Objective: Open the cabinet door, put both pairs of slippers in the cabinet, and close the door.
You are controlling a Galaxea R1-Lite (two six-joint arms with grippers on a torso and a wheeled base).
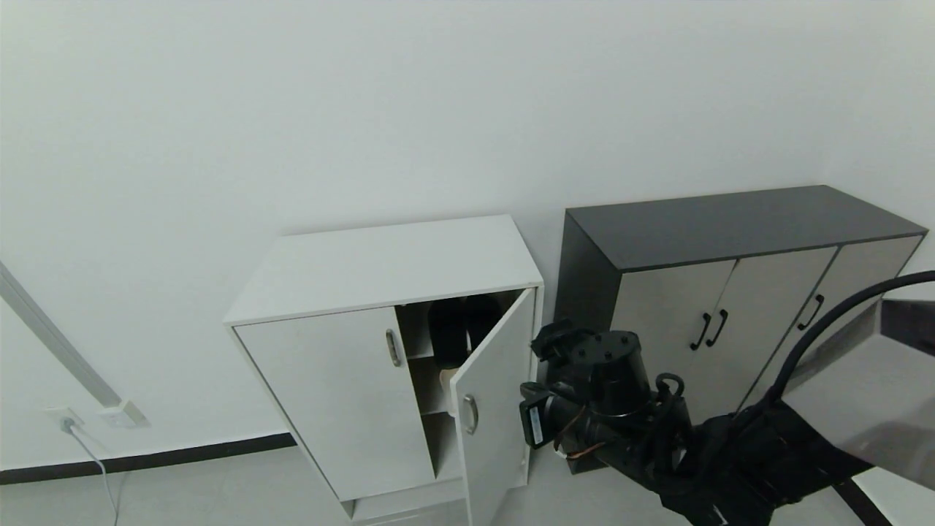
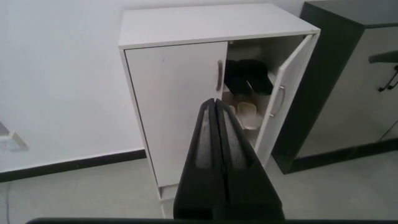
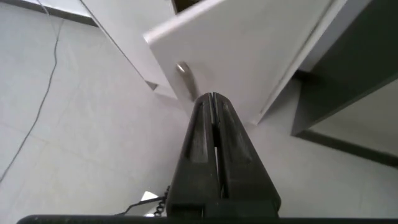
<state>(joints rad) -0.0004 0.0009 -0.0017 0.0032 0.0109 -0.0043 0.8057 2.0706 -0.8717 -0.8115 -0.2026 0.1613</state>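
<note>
Slippers [image 2: 252, 74] are already in the cabinet [image 1: 394, 263], so with the right gripper [image 3: 213, 96] pressed together, same as the left gripper [image 2: 216, 102], we'd nudge the ajar door [image 1: 489, 394] at its 9 o'clock flat near the handle [image 1: 470, 414], following its swing.

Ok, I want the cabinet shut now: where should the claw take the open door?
The vertical metal handle near the door's free edge, approached from the outer face. The door stands ajar, hinged on the right, so the bar faces out toward the right claw.
</note>
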